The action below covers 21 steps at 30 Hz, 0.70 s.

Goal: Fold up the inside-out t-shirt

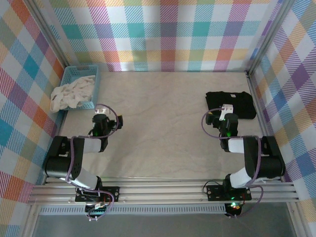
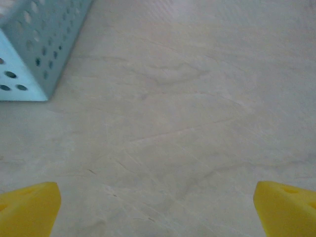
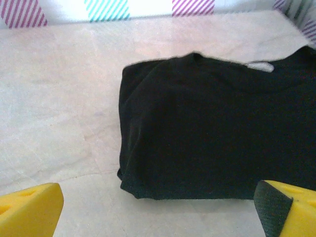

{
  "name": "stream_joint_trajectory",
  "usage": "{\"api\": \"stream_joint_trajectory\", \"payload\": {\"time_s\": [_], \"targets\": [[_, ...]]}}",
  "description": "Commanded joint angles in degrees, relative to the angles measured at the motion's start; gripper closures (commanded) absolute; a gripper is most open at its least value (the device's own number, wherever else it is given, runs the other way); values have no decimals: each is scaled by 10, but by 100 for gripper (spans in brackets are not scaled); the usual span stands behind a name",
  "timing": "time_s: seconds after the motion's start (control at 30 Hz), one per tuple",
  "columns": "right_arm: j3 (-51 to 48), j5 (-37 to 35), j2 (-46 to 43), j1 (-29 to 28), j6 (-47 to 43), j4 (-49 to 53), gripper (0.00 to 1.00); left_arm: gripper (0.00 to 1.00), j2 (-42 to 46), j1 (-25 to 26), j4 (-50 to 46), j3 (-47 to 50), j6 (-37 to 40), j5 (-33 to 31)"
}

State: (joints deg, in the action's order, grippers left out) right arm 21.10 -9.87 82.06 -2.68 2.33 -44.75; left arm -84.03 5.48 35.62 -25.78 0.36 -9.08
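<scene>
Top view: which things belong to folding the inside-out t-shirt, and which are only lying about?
For the job:
white t-shirt, crumpled in the blue basket
left gripper and right gripper, both open

Lying about:
black folded garment, in front of the right gripper

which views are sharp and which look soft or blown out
Top external view: evenly lit, fairly sharp, though the white t-shirt in the blue basket is nearly blown out. Left wrist view: soft, the table grain hazy. Right wrist view: the black garment swallows its fold detail; far wall overexposed.
</scene>
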Motion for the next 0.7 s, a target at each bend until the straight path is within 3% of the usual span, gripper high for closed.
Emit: {"api": "stream_joint_trajectory", "payload": {"time_s": [0.0,0.07,0.17,0.23,0.4,0.57,0.67], "targets": [[-16,-63,-119,-5,31,47,0,0,99,-7,-127,-43,-64,-58],[-18,-95,-213,-4,111,126,0,0,161,-7,-215,-72,-137,-66],[-7,-36,-324,-4,165,200,0,0,206,-8,-322,-133,-211,-53],[7,10,-353,-12,178,216,2,0,209,-8,-351,-161,-232,-53],[125,76,-301,-91,113,329,2,0,157,-24,-412,-259,-226,-91],[157,119,-241,-132,98,339,0,0,68,-137,-480,-362,-241,-35],[160,126,-213,-138,108,327,0,1,-16,-171,-542,-447,-219,-40]]}}
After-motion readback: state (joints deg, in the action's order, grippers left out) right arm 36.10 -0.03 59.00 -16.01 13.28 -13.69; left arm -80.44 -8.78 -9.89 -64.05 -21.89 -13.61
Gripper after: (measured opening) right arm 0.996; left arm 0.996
